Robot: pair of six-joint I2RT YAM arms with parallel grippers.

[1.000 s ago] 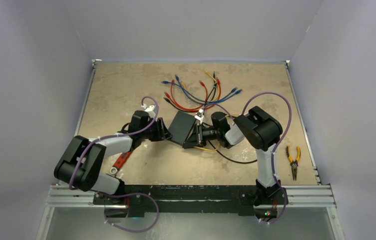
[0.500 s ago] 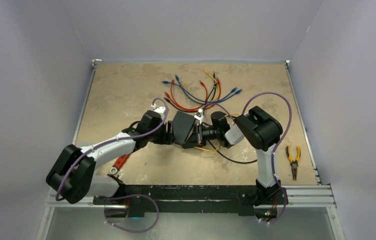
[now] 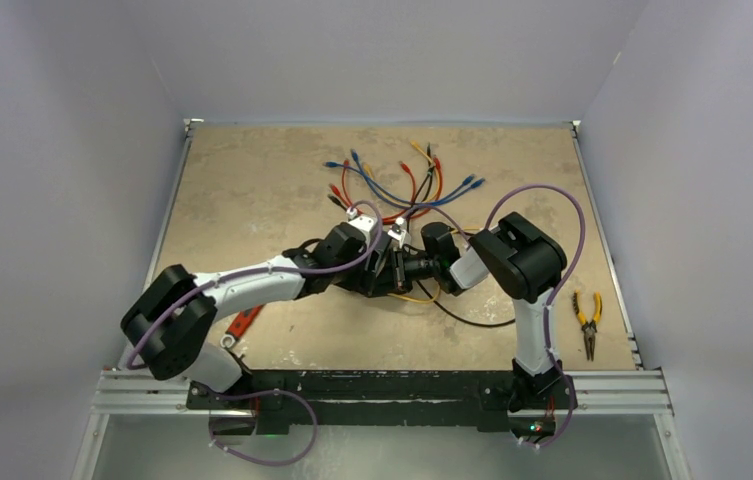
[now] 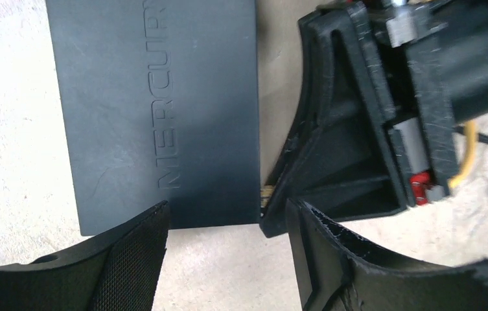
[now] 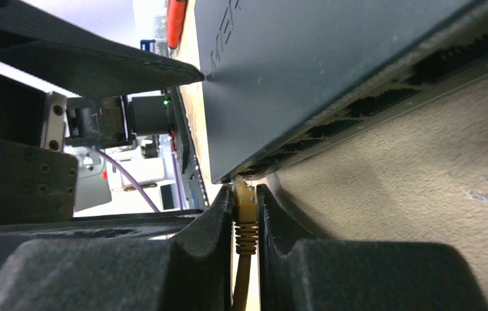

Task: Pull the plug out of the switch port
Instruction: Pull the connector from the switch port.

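I see the flat matte black rectangular switch [image 4: 157, 110] lying near the middle of the beige table [image 3: 252, 180]. My right gripper [image 5: 246, 194] is clamped on the small yellow plug [image 5: 245, 217] at its socket edge. My left gripper [image 4: 225, 214] has its jaws apart at the switch corner, maybe touching it.

A loose tangle of patch cables [image 3: 402, 185], blue, red, orange, yellow and black, lies fanned out toward the far side of the tan, mottled table [image 3: 242, 170]. Over by the right edge, well apart from them, sits a pair of yellow-handled pliers [image 3: 586, 322], handles pointing to the far side. Near the front left lies a red-handled tool [image 3: 243, 322] with a silvery end, only partly showing. A thin black cord [image 3: 472, 322] curves across the middle.
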